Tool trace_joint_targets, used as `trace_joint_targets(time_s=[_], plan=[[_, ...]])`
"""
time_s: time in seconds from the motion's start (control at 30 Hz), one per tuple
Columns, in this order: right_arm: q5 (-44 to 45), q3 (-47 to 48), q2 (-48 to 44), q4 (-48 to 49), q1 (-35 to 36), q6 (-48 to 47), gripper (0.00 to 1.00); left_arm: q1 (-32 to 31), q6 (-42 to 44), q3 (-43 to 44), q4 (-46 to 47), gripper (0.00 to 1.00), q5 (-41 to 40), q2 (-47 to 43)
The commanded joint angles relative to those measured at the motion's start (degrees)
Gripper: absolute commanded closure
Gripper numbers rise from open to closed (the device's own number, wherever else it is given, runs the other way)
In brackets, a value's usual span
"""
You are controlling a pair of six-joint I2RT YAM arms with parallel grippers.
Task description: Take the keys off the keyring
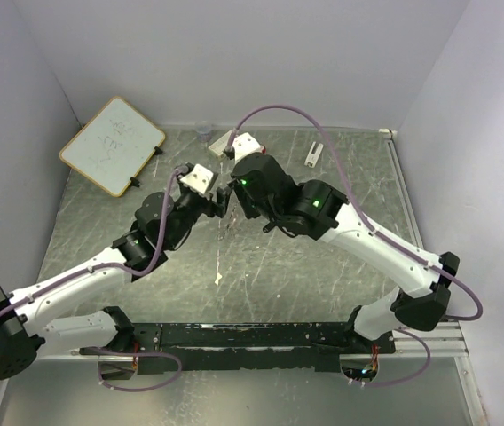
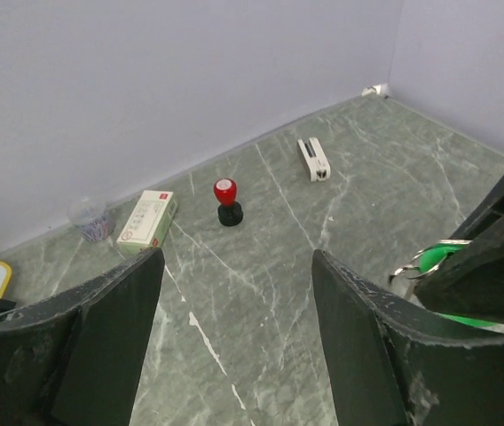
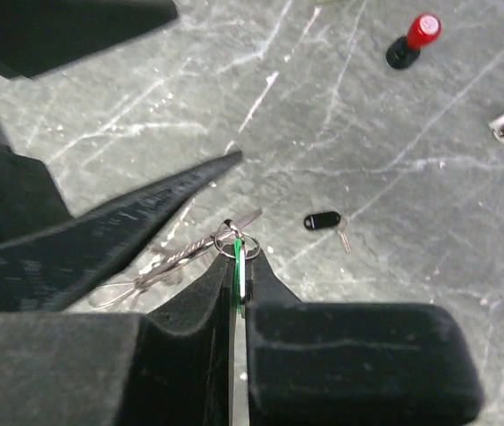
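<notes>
My right gripper (image 3: 240,272) is shut on the green-headed key (image 3: 237,256), seen edge-on between its pads. The silver keyring (image 3: 232,241) hangs from that key above the table, with scissors lying below to the left. The black-headed key (image 3: 324,220) lies loose on the table, off the ring. My left gripper (image 2: 236,266) is open and empty, just left of the ring; both of its fingers (image 3: 145,222) show in the right wrist view. The green key (image 2: 438,257) and ring (image 2: 405,266) also show at the right of the left wrist view. Both grippers meet mid-table (image 1: 225,200).
A red-and-black knob (image 2: 226,201), a small white box (image 2: 148,219), a clear cup (image 2: 90,219) and a white clip-like piece (image 2: 313,158) stand near the back wall. A whiteboard (image 1: 112,144) lies at the back left. Walls close in the table on three sides.
</notes>
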Motion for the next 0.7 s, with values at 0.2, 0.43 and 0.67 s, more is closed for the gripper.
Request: trace_joint_targets(time_s=[0.2, 0.43, 0.67], plan=[[3.0, 9.3, 1.9, -14.6, 0.9, 3.8, 1.00, 0.4, -1.1, -2.6, 5.0, 0.19, -1.2, -6.3], [5.4, 14.3, 5.1, -21.8, 0.9, 5.1, 1.00, 0.4, -2.3, -5.0, 8.3, 0.14, 8.2, -7.4], [5.7, 12.8, 3.4, -19.5, 0.8, 4.7, 1.00, 0.3, -1.7, -7.8, 13.1, 0.02, 18.6, -7.0]])
